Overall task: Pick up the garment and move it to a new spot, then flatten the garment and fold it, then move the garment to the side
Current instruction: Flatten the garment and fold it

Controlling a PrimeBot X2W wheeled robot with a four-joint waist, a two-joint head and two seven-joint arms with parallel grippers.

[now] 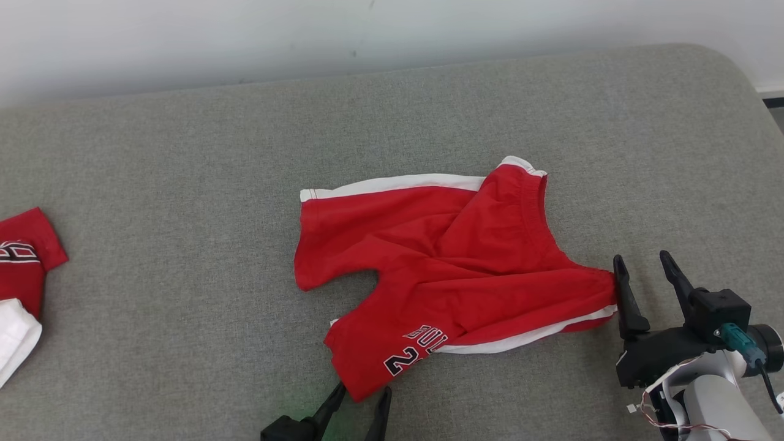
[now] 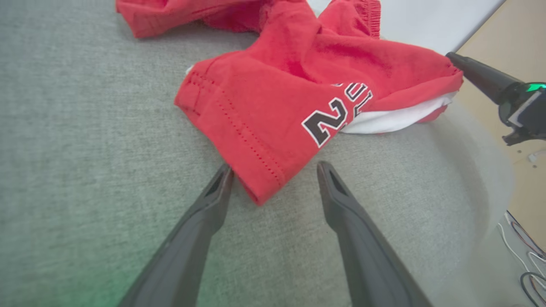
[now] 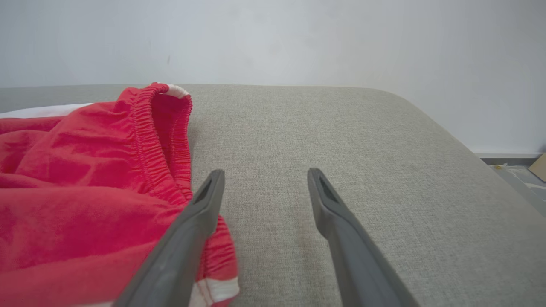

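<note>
The garment [image 1: 447, 269] is a pair of red shorts with white side stripes and black lettering, lying crumpled in the middle of the grey cushion [image 1: 184, 153]. My left gripper [image 1: 364, 395] stands open at the near leg hem [image 2: 260, 179], whose corner lies between the two fingers, unpinched. My right gripper [image 1: 643, 266] is open at the waistband end, its left finger touching the red elastic edge [image 3: 166, 149], with bare cushion between the fingers. In the left wrist view the right gripper's fingertip [image 2: 477, 76] shows beside the shorts' far end.
Another red garment with black lettering [image 1: 24, 257] and a white cloth [image 1: 15, 340] lie at the cushion's far left. A pale wall [image 1: 367, 37] runs behind the cushion. The cushion's rounded right edge [image 1: 744, 86] drops to the floor.
</note>
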